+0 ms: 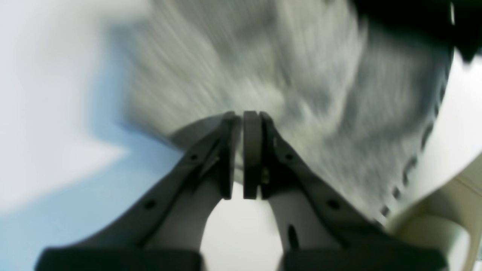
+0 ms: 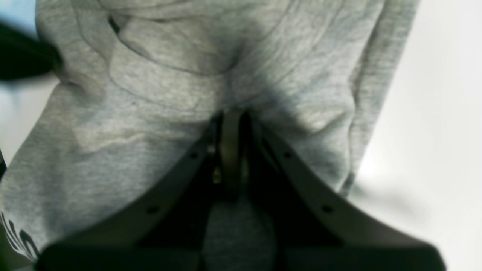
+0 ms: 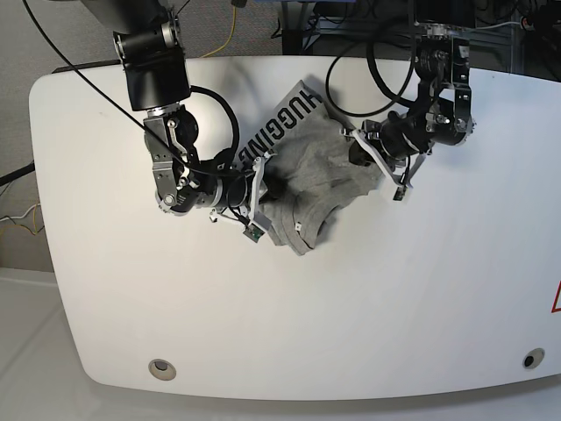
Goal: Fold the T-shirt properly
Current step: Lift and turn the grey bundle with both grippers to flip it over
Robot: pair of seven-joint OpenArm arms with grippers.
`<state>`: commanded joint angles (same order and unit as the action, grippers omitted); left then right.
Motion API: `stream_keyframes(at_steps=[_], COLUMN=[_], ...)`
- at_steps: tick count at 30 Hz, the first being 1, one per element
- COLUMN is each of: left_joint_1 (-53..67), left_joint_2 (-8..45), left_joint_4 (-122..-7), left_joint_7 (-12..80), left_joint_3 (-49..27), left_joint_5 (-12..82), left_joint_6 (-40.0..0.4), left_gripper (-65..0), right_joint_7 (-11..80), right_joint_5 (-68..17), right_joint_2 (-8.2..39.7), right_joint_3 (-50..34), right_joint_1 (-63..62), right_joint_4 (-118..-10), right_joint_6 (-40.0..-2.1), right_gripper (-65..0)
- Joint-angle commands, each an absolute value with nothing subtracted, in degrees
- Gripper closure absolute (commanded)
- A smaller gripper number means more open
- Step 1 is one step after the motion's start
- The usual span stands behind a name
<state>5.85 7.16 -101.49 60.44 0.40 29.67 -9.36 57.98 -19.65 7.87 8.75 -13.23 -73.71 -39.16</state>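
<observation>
The heather-grey T-shirt point(image 3: 316, 180) lies crumpled at the middle of the white table point(image 3: 351, 307), with a flap of black lettering point(image 3: 282, 124) turned up at its far left. My right gripper point(image 3: 263, 181) is at the shirt's left edge. In the right wrist view this gripper point(image 2: 230, 113) is shut on a fold of the T-shirt point(image 2: 169, 86). My left gripper point(image 3: 358, 151) is at the shirt's right edge. In the left wrist view this gripper point(image 1: 240, 113) has its jaws closed to a thin slit with no cloth seen between, and the T-shirt point(image 1: 263, 56) behind is motion-blurred.
Black cables point(image 3: 219, 105) loop from the arm at the view's right over the table's far part. The table's rounded front edge point(image 3: 307, 399) has two round fittings point(image 3: 161, 368) near its corners. Beyond the far edge are floor and equipment.
</observation>
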Motion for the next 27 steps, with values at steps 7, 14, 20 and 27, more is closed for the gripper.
stream_keyframes(at_steps=[7,14,20,27], left_joint_1=[4.88,5.05,4.97,3.74], left_joint_2=[7.25,6.90,5.23,3.12], left_joint_4=[-101.49,-101.49,-101.76,-103.69], left_joint_7=[60.44,60.53,63.16,66.68], left_joint_3=[0.31,0.57,0.66,0.48], left_joint_5=[29.67,29.67,29.76,29.85], left_joint_6=[-9.36,-9.36,-9.36,-9.36], left_gripper=[-1.7,-1.7,-1.7,-1.7], right_joint_7=[57.98,58.07,60.70,65.45], right_joint_5=[-19.65,-19.65,-19.82,-19.74], right_joint_2=[8.40,8.48,8.22,7.16], right_joint_3=[4.62,4.62,4.79,4.70], right_joint_1=[-11.03,-12.53,-16.04,-19.82], right_joint_4=[-75.12,-75.03,-75.12,-78.90], right_joint_6=[-39.16,-39.16,-39.16,-39.16], right_gripper=[-3.9,-4.0,-4.0,-4.0])
